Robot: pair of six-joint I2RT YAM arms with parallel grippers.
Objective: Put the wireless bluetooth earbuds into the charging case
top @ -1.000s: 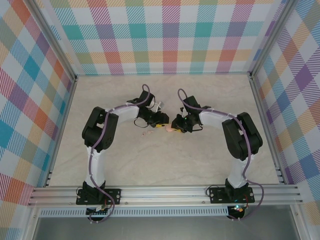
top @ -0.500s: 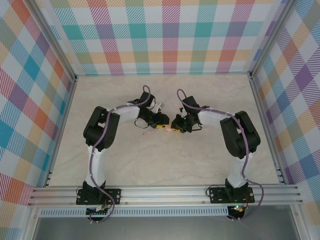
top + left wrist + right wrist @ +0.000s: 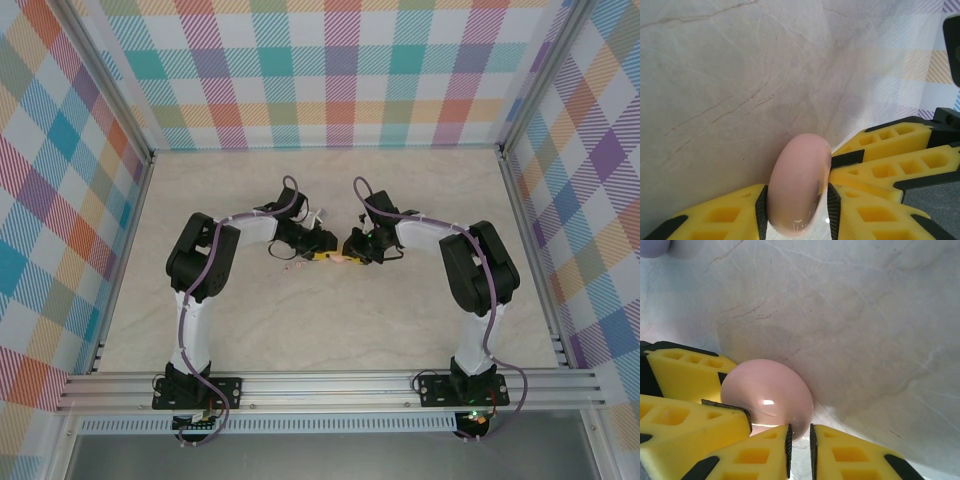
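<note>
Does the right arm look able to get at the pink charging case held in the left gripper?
Probably yes. The pink charging case sits clamped in the left gripper, and the right gripper, slightly open, is right at its rim with nothing between.

Left gripper (image 3: 797,192) tightened on pink case (image 3: 800,165); right gripper (image 3: 800,429) neared.

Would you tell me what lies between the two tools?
A pale pink round case: the left wrist view shows it pinched edge-on in the left tool; the right wrist view shows it at the tip of the right tool.
</note>
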